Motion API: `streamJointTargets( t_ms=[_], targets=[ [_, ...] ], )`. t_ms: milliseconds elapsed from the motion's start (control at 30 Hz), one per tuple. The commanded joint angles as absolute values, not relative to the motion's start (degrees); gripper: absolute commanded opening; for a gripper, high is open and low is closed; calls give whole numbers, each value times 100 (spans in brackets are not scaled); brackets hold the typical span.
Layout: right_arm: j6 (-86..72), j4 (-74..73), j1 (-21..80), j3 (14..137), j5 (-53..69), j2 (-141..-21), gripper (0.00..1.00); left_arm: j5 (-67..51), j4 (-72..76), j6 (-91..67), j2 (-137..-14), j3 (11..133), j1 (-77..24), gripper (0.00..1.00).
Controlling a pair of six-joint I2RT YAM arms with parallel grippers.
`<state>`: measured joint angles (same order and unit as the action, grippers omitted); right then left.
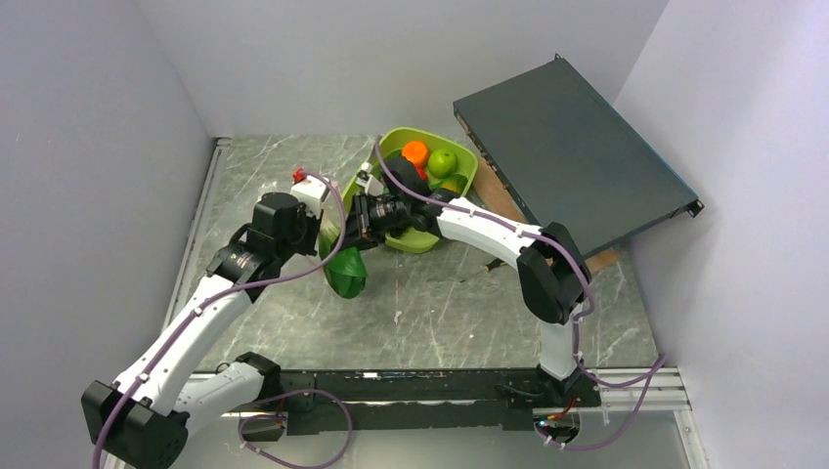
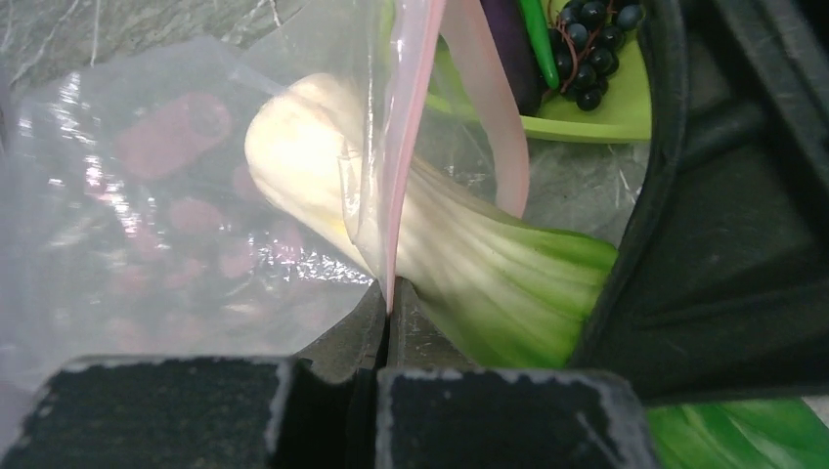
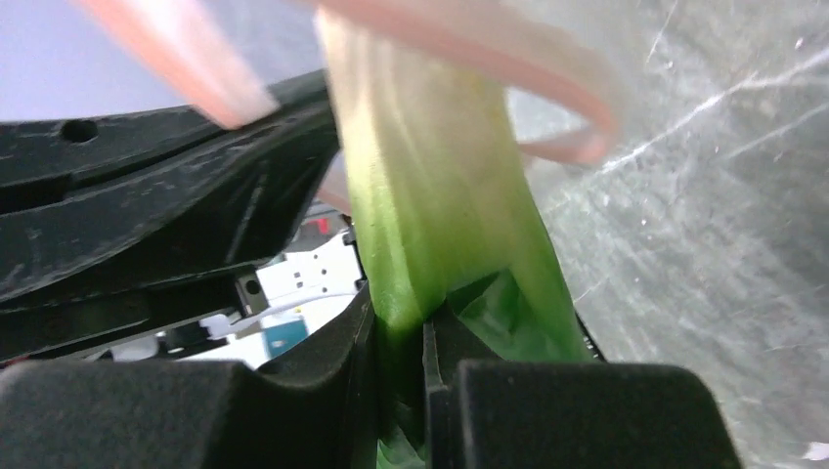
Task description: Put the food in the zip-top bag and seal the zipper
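Observation:
My left gripper [image 2: 391,305] [image 1: 326,227] is shut on the pink zipper [image 2: 403,166] at the mouth of the clear zip-top bag [image 2: 137,225], holding it up. My right gripper [image 3: 401,327] [image 1: 364,221] is shut on the green end of the white-green leek [image 3: 430,195]. The leek's white end [image 2: 303,147] lies inside the bag's mouth, and its green leaves [image 1: 347,276] hang out below. Blurred reddish shapes [image 2: 171,132] show through the plastic. More food sits in the lime-green tray [image 1: 422,241]: an orange [image 1: 415,151], a green apple [image 1: 443,161], dark grapes [image 2: 587,49] and a purple eggplant [image 2: 508,54].
A large dark flat panel [image 1: 572,151] leans at the back right, just beyond the tray. Grey walls close in the marbled table [image 1: 459,313] on the left, back and right. The two grippers are almost touching over the table's middle.

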<state>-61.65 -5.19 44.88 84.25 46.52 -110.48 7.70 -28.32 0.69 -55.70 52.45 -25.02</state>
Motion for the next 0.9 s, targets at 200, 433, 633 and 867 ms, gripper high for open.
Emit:
streamJointTargets(
  t_ms=[200,433,633,867],
  targets=[
    [-3592,-2388,4737,9732,3526,-11114,25,344,-2678,103,-5664,5331,-2546,0],
    [-2622,-3109,5049,10552,2187,-11786,24,224,-2615,42,-5645,5303,-2545,0],
    [-1840,-2007,5255,9564,1627,-11192,0,106,-2506,62,-5525,5226,-2544,0],
    [-3025,-251,5140,8517,1883,-10489,30,53,-2446,36,-5616,5231,-2521,0]
  ],
)
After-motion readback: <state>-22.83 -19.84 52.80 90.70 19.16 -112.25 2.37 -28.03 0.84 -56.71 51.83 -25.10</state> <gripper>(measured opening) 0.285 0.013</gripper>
